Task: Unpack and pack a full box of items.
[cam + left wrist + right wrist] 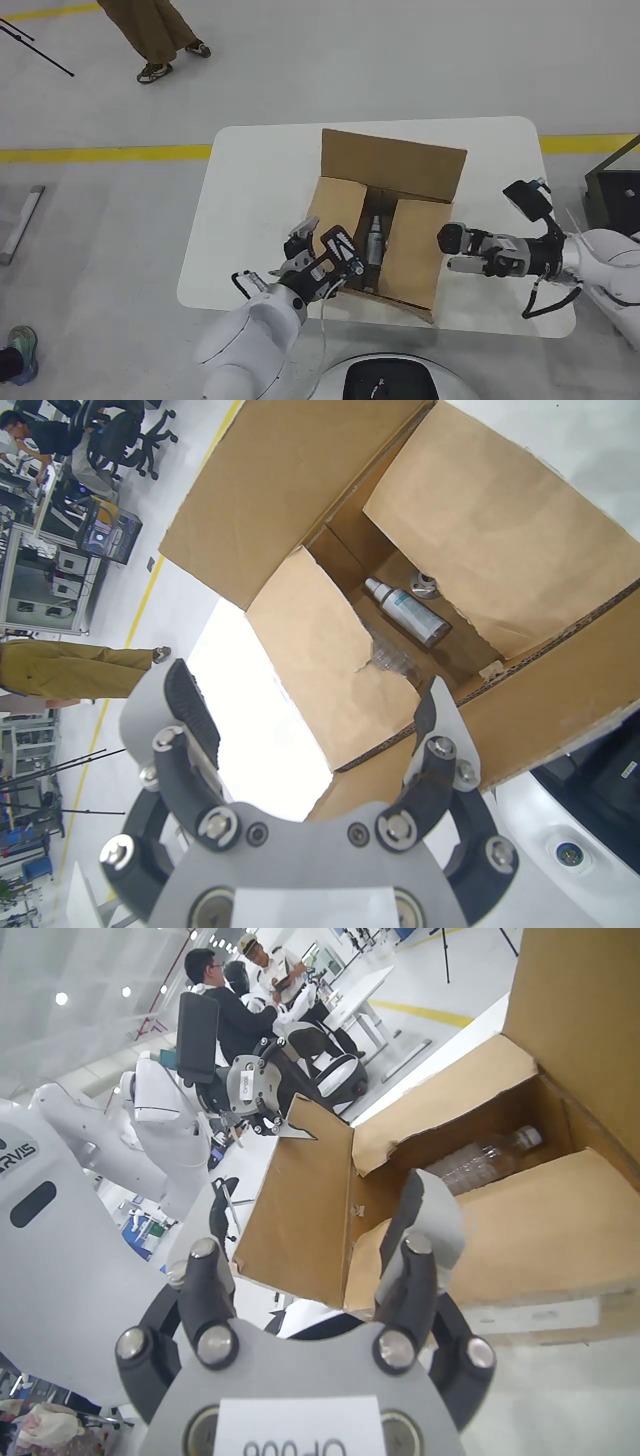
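Observation:
An open cardboard box [392, 160] stands on the white table [250, 180] with its flaps spread. Inside lie a grey spray bottle [407, 612], a small metal flange [424, 584] and a clear plastic bottle [484, 1159]. The spray bottle [374, 240] also shows from above in the gap between the flaps. My left gripper [310, 710] is open at the box's near left corner, above the left flap [320, 660], empty. My right gripper [325, 1218] is open and empty, just outside the right flap [418, 250]. The left gripper [255, 1093] hangs by the left flap's edge.
The box fills most of the table's middle; bare tabletop lies to its left and along the far edge. A dark cart [612, 190] stands off the table's right end. A person [155, 30] walks on the floor beyond the table.

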